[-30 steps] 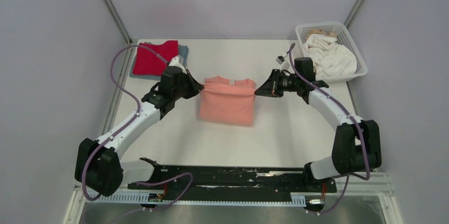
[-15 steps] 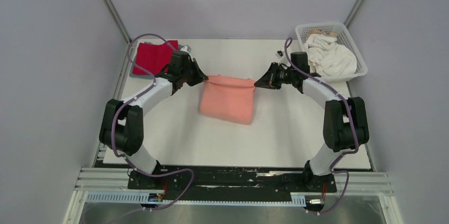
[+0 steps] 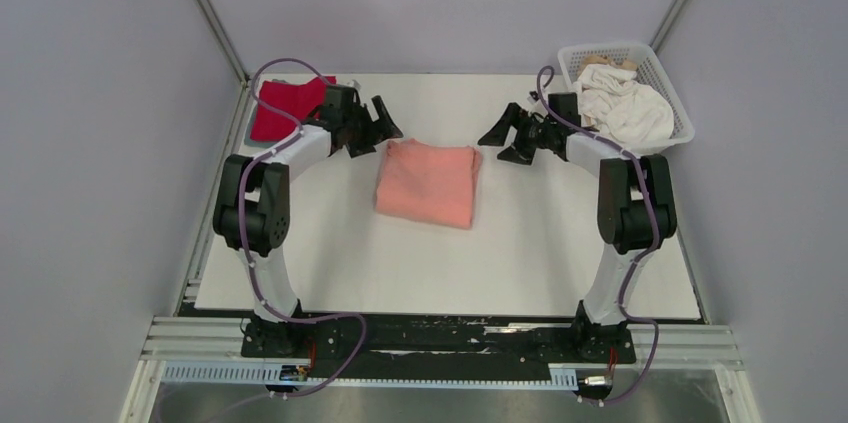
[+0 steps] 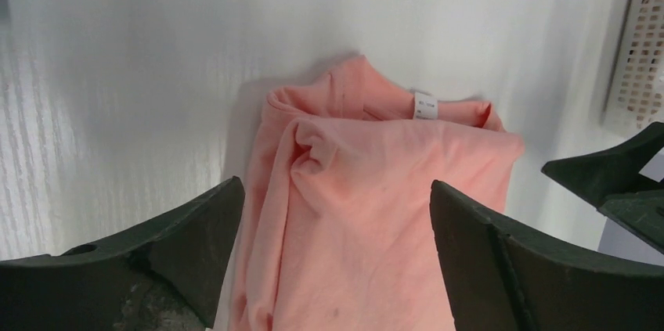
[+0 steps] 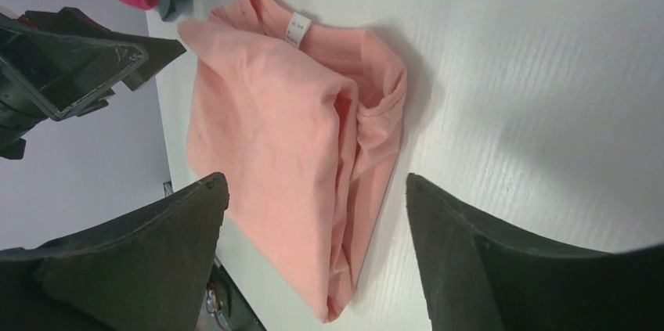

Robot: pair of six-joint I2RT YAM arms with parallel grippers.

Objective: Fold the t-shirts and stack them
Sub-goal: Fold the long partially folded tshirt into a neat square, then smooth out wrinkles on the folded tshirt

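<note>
Top external shows the salmon-pink t-shirt (image 3: 426,183) folded flat in the middle of the tabletop (image 3: 520,243). The left fingers (image 4: 180,253) and right fingers (image 5: 141,245) hang spread wide, holding nothing, just beside its far corners. A red t-shirt (image 3: 280,108) lies far left; white t-shirts (image 3: 625,108) fill the basket (image 3: 668,78).

a folded shirt (image 3: 427,181) lies in the middle of the counter (image 3: 540,243), between the left claw (image 3: 388,121) and the right claw (image 3: 495,143). a shirt pile (image 3: 280,108) sits at the far left corner. a basket (image 3: 668,83) at the far right holds more shirts (image 3: 625,108).
</note>
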